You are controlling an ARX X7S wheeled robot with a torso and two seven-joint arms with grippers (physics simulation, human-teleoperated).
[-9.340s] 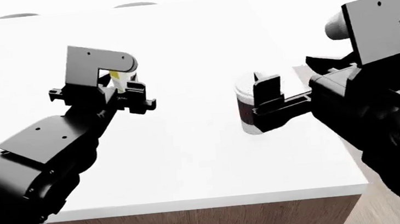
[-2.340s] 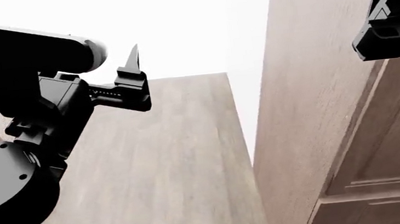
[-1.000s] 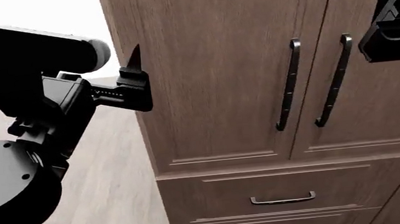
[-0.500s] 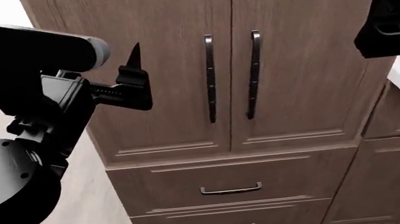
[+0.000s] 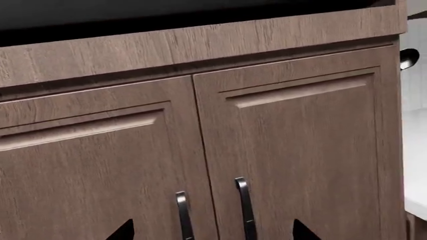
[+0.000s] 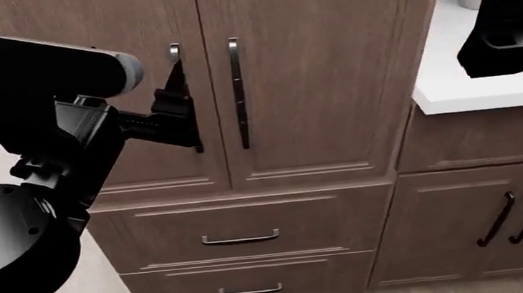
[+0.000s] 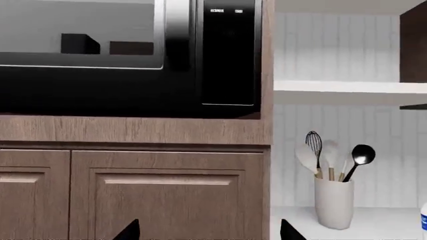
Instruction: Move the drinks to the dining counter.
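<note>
In the left wrist view my left gripper is open, with only brown cabinet doors showing between its two black fingertips. My right gripper is open too, and nothing sits between its tips. At the edge of the right wrist view, a sliver of a bottle with a blue label stands on the white worktop. In the head view my left gripper is raised in front of the tall cabinet, and my right arm is at the upper right. The dining counter is out of view.
A tall brown cabinet with black handles and drawers fills the head view. The white worktop over handled doors lies to its right. A microwave, a shelf and a white utensil holder also show.
The view has swung right: the tall cabinet slid left and the white worktop came in at right. Both arms keep their raised pose. The carton and cup held 9 s ago are gone from the grippers.
</note>
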